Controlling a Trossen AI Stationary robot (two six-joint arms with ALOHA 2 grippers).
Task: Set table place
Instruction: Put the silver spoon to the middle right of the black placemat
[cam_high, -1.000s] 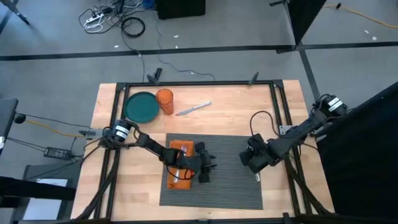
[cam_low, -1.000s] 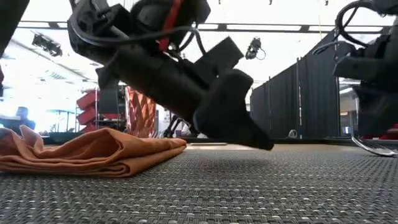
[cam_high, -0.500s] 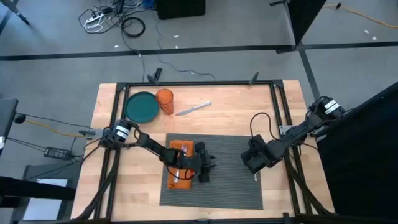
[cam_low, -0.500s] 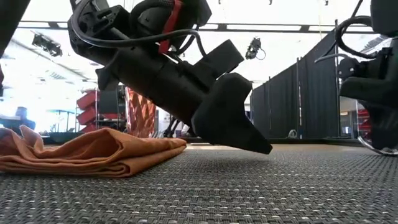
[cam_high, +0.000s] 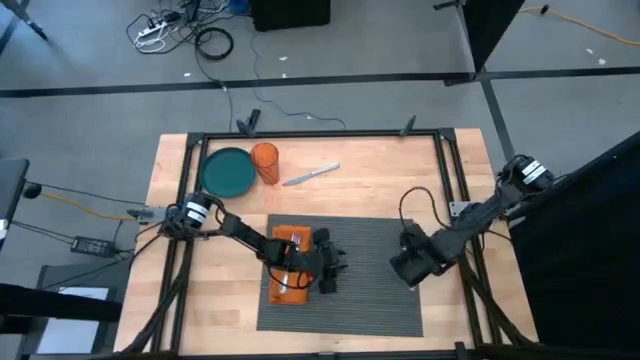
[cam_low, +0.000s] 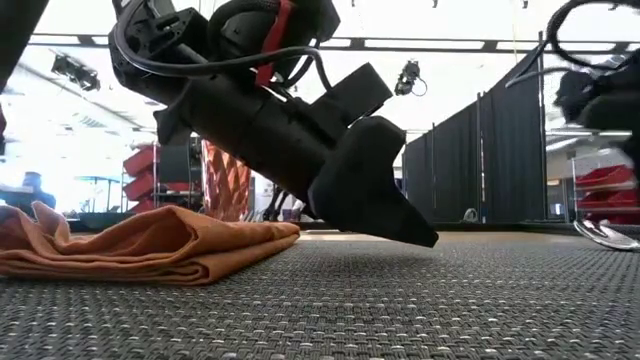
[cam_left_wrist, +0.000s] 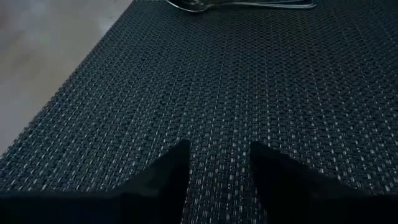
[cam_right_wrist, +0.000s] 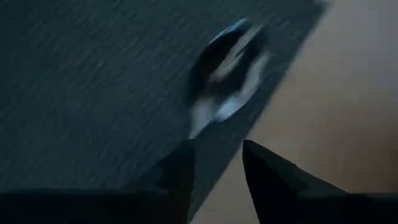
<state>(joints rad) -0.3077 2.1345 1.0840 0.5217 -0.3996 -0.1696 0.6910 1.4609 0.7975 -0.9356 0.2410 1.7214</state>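
We count one placemat (cam_high: 345, 270), dark grey and ribbed, lying flat on the near half of the wooden table (cam_high: 380, 175), and on its left part one orange napkin (cam_high: 288, 262), folded. Two arms work over the mat. The left gripper (cam_high: 328, 272) hangs just above the mat beside the napkin, and in its wrist view we see its two fingers (cam_left_wrist: 163, 180) a little apart with only mat weave between them, gripping nothing. The right gripper (cam_high: 408, 266) sits low over the mat's right edge; its two dark fingers (cam_right_wrist: 177, 171) also stand apart and empty, and just ahead of them lies one blurred metal spoon (cam_right_wrist: 227, 74) near the mat's border with the bare wood. On the far left of the table we find one teal plate (cam_high: 227, 171), one orange cup (cam_high: 265, 161) just beside it, and one knife (cam_high: 311, 175) lying apart to the right of the cup.
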